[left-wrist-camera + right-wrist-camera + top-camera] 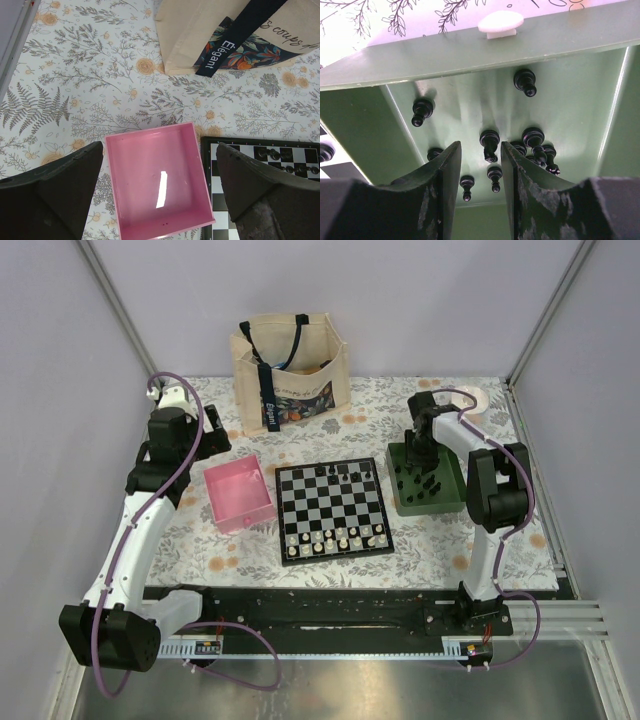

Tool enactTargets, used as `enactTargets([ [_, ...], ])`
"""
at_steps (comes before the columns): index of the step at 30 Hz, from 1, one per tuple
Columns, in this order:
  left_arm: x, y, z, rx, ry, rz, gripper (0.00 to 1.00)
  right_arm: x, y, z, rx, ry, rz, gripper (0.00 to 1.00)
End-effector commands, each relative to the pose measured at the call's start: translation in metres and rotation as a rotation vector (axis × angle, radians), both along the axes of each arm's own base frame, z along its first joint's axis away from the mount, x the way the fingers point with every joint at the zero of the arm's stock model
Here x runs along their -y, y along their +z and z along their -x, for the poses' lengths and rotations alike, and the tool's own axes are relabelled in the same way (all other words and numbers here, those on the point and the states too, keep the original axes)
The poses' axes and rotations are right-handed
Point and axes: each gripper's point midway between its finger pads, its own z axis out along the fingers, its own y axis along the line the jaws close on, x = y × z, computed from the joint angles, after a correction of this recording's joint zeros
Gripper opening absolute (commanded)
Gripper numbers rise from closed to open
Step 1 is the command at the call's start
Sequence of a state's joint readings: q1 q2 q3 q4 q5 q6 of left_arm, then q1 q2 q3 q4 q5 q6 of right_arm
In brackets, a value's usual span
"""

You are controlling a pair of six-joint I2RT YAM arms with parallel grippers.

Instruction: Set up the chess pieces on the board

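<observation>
Floral counter (450,540) with a chessboard (333,508) at its middle, a pink tray (240,495) toward the left edge and a green tray (445,502) toward the right edge. Left pincer (160,147) spread wide above the pink tray. Right pincer (479,150), slightly spread and empty, hangs over black chess pieces (490,142) in the green tray. Closing could nudge or catch crowded neighbours. The piece below it seemingly stands upright on its base.

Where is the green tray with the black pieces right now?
In the top view, the green tray lies on the right, just right of the board, under the right gripper.
</observation>
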State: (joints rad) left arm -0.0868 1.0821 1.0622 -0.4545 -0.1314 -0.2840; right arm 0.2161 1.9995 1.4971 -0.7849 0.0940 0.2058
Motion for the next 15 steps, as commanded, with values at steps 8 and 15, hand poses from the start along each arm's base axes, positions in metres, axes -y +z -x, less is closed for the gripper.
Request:
enactTargets([
  [8, -0.0013, 0.0114, -0.0042, 0.044, 0.0, -0.01, 0.99, 0.0008, -0.004, 0.0068, -0.04, 0.01, 0.019, 0.45],
  [15, -0.0008, 0.0108, -0.0044, 0.043, -0.003, -0.008, 0.99, 0.0019, -0.0044, 0.0047, -0.039, 0.01, 0.024, 0.42],
])
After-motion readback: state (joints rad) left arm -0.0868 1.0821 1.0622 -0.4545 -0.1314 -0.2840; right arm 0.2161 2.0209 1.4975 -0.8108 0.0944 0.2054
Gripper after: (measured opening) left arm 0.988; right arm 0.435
